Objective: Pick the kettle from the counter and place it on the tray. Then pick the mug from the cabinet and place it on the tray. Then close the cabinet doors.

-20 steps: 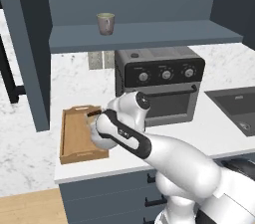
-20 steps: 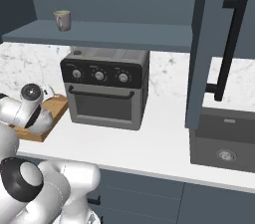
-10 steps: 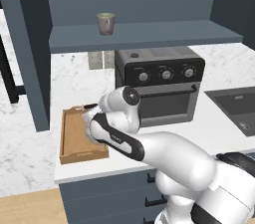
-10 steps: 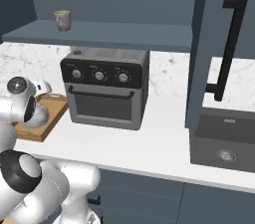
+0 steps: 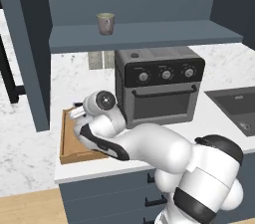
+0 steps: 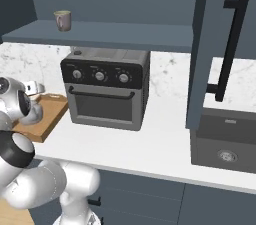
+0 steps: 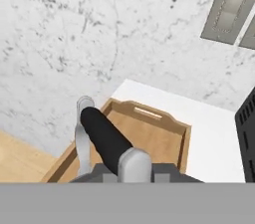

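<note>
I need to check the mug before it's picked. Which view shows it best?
The left base view: the mug stands upright on the cabinet shelf, near and unobstructed. The right base view shows it smaller, at the shelf's far left, handle visible.

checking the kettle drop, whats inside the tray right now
In the hand view the kettle's black handle sits over the wooden tray, with bare tray floor beyond it. The kettle body is hidden below the gripper, and the arm covers much of the tray in both base views.
</note>
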